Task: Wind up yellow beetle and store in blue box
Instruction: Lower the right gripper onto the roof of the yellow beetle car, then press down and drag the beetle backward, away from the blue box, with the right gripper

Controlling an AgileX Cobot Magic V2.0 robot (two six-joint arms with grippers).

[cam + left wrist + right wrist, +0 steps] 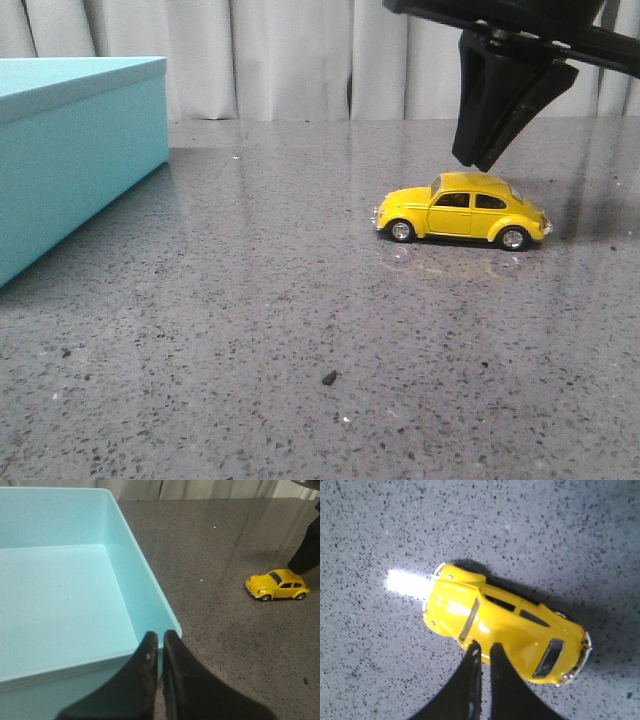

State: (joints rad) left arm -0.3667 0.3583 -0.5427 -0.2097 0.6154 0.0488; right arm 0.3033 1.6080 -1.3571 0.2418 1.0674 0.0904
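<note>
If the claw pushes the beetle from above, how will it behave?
The beetle stands on four wheels, so it probably rolls lengthwise. Its glossy rounded roof may let the right claw slip. It looks rigid.

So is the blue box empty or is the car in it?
Empty as far as shown: the blue box has a bare floor, and the yellow beetle stands outside on the table.

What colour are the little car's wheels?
Silver, with dark tyres. The yellow beetle shows them best in the front view.
</note>
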